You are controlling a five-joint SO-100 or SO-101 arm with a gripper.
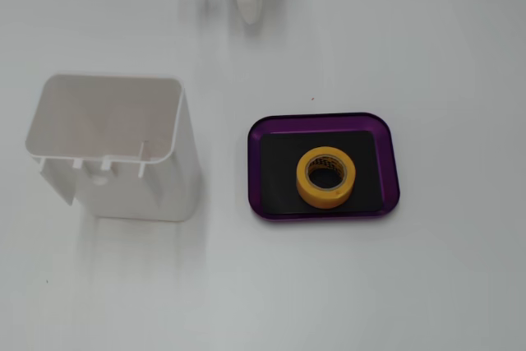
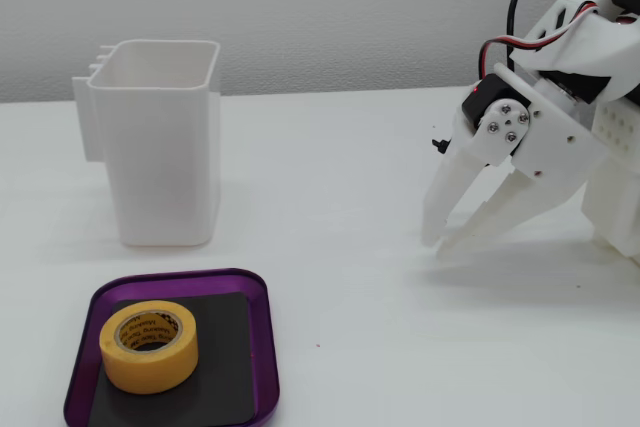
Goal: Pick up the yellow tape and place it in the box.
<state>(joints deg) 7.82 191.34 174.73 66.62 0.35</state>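
The yellow tape (image 1: pixel 328 176) (image 2: pixel 150 346) lies flat on the black floor of the purple box, a shallow tray (image 1: pixel 263 133) (image 2: pixel 258 292). The white gripper (image 2: pixel 438 246) hangs at the right in a fixed view, far from the tray, its fingertips close together just above the table and holding nothing. In the other fixed view only a white finger tip (image 1: pixel 249 2) shows at the top edge.
A tall white open-topped container (image 1: pixel 115 145) (image 2: pixel 160 142) stands left of the tray in one fixed view and behind it in the other. The arm's white body and cables (image 2: pixel 590 67) fill the right edge. The table is white.
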